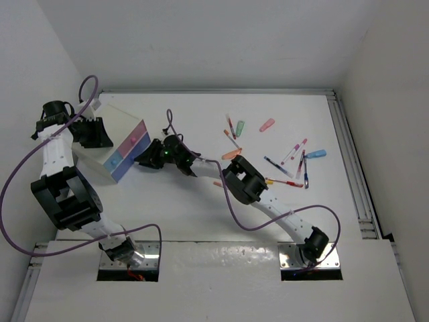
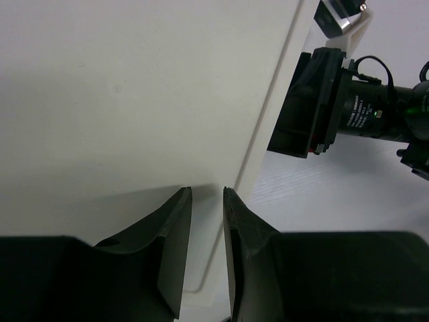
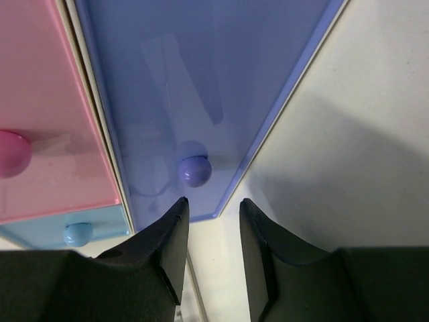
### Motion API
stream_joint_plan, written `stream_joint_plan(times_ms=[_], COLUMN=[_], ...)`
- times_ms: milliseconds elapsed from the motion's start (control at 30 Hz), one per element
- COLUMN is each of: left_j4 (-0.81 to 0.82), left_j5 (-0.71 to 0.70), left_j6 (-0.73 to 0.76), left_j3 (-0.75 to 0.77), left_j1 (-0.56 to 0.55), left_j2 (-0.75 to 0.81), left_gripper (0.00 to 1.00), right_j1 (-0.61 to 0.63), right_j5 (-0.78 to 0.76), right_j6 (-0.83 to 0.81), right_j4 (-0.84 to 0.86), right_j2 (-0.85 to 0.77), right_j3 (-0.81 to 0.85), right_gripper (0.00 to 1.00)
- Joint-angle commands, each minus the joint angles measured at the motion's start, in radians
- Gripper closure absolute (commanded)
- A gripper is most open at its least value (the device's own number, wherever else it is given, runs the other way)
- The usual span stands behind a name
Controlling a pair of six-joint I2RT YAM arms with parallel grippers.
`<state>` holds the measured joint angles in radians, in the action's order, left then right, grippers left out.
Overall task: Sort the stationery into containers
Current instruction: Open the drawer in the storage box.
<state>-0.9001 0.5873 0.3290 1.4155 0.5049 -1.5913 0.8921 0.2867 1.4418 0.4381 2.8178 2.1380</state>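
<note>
**A:** What is sitting closest in the right wrist view?

**B:** The right gripper [image 3: 213, 204]. Its two black fingers are standing parted with nothing between them. They are pointing at the blue knob [image 3: 194, 170], which is lying just past the fingertips, ungripped.

**A:** What is the knob attached to?

**B:** The translucent blue drawer [image 3: 221, 80]. It is lying shut beside a pink drawer [image 3: 47, 114], with a light-blue drawer [image 3: 40, 231] next to that. The gripper is likely lining up to pull the blue drawer open.

**A:** And the other arm?

**B:** The left gripper [image 2: 208, 191] is over the top of the white drawer unit [image 2: 120, 94], probably bracing it against that pull. Its fingers are showing a slim gap at the unit's edge. I cannot tell whether they are pinching it.

**A:** Where is the stationery?

**B:** The stationery [image 1: 288, 161] is lying scattered on the table [image 1: 201, 215], well apart from the drawers. None of it is sorted yet.
</note>
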Motion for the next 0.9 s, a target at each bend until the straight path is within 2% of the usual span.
stream_joint_plan(times_ms=[0, 300, 867], left_j4=[0.021, 0.029, 0.046], left_j5=[0.006, -0.003, -0.01], left_j6=[-0.002, -0.008, -0.016], left_j3=[-0.032, -0.044, -0.078], left_j1=[0.011, 0.011, 0.011], left_j2=[0.002, -0.021, -0.03], left_gripper=[0.68, 0.69, 0.72], right_j1=[0.008, 0.013, 0.016], right_j5=[-0.018, -0.015, -0.031], right_j6=[0.003, -0.02, -0.069], right_j4=[0.059, 0.099, 0.132], right_j2=[0.005, 0.037, 0.072], right_j3=[0.056, 0.095, 0.126], right_gripper=[0.64, 0.61, 0.61])
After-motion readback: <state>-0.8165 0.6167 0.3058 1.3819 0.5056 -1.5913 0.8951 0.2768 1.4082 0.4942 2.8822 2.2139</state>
